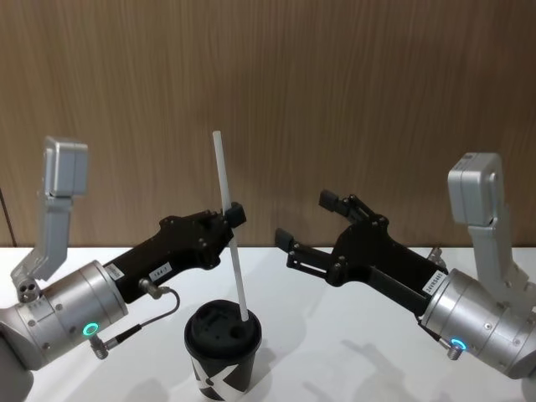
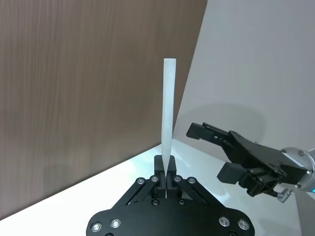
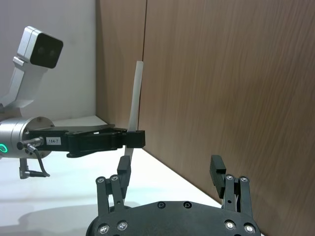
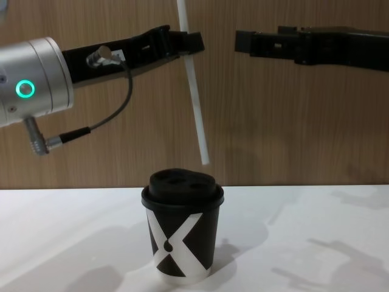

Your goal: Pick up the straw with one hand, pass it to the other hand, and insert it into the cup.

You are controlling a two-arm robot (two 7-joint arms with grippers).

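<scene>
Left wrist view: fingers [image 2: 158,178] pinching straw [image 2: 168,108].

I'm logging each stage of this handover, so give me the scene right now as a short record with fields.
straw holder: left gripper, fingers shut on the straw
straw pose: near upright, slightly tilted, lower end above the cup, not yet in the lid
right gripper: open, apart from the straw, level with the left gripper
cup: upright on the white table, below the straw
stage: handover done, insertion not yet done
</scene>
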